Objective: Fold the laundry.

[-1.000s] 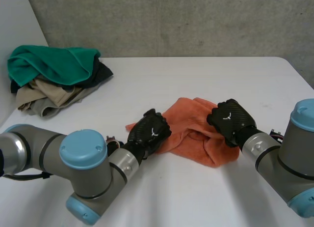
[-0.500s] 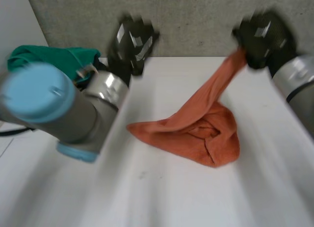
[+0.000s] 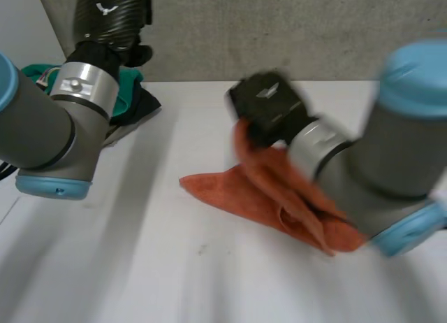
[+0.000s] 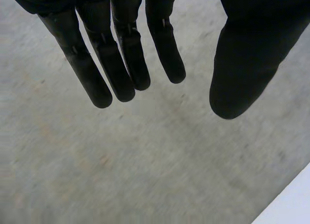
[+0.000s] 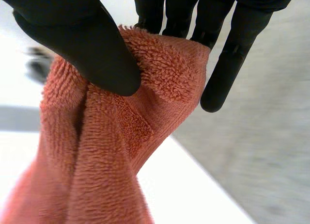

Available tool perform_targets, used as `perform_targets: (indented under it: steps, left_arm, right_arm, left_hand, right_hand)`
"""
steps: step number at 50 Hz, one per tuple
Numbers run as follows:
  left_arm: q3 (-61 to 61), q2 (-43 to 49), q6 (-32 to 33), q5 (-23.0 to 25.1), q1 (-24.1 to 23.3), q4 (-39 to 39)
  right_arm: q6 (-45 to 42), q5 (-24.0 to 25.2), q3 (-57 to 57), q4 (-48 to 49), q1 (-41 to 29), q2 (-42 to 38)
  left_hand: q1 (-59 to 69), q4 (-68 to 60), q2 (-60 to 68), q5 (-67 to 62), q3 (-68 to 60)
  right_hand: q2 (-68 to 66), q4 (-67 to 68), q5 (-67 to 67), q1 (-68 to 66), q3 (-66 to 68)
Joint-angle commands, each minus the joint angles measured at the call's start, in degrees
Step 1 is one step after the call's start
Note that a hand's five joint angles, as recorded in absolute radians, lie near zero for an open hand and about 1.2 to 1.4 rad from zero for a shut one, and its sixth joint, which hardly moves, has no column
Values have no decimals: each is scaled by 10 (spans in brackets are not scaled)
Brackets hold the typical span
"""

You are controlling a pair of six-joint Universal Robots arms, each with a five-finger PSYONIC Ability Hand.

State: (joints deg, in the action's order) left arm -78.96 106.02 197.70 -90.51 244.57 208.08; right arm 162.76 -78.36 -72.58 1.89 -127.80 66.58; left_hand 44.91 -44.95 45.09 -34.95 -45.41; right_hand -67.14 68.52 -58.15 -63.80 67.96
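An orange towel [image 3: 260,195] lies bunched on the white table [image 3: 209,267], one part of it lifted. My right hand [image 3: 265,108] hangs over the table's middle and pinches that lifted edge between thumb and fingers; the right wrist view shows the orange towel [image 5: 111,151] held against the thumb [image 5: 92,49]. My left hand [image 3: 112,12] is raised high at the back left, in front of the grey wall. In its wrist view the left hand's fingers [image 4: 121,59] are straight and spread, holding nothing.
A pile of laundry [image 3: 129,103], green on top with dark and beige pieces beneath, sits at the back left, partly behind my left arm [image 3: 52,134]. A grey concrete wall [image 3: 279,29] runs behind the table.
My left hand let go of the towel, rose to the back left and opened. My right hand lifted its edge of the towel high, then swung it left over the table's middle.
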Motion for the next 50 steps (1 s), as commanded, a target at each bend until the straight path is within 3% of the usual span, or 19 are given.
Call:
perform_targets:
  steps: [1, 3, 9, 20, 25, 31, 40, 50]
  left_arm:
    - [-14, -3, 0, -44, 16, -7]
    - [-23, -6, 0, -45, 15, -12]
    - [-77, -41, 0, -42, 7, -51]
    - [-149, -54, 0, -41, -87, -137]
    - [-171, -38, -4, -42, -111, -212]
    - [-218, -20, -3, -39, -113, -226]
    - [-236, 44, 5, -39, -111, -153]
    - [-239, 63, 25, -35, -117, -147]
  right_arm:
    - [-2, -15, 60, 8, -84, -129]
    - [-3, -37, 71, 0, -83, -134]
    - [-2, -85, 61, -24, -67, -59]
    - [-13, -37, 1, -187, 146, 64]
    - [-91, -5, -58, -222, 222, 80]
    - [-172, 27, -146, -199, 254, 79]
    - [-175, 54, -237, -72, 326, 73]
    - [-172, 102, -250, -67, 386, 58]
  left_hand:
    - [10, -9, 8, -9, -5]
    - [-4, 4, -5, 4, 9]
    - [-91, 92, -93, 92, 96]
    - [-130, 130, -132, 130, 135]
    - [-130, 130, -132, 130, 135]
    - [-120, 120, -122, 120, 125]
    - [-105, 105, -107, 105, 110]
    - [-74, 75, -76, 75, 79]
  right_hand:
    - [374, -388, 384, 340, -382]
    - [571, -585, 581, 538, -580]
    - [571, -585, 581, 538, -580]
    - [571, -585, 581, 538, -580]
    - [571, -585, 581, 538, -580]
    - [463, -477, 473, 430, -471]
    - [443, -457, 453, 409, -451]
    - [438, -452, 448, 404, -446]
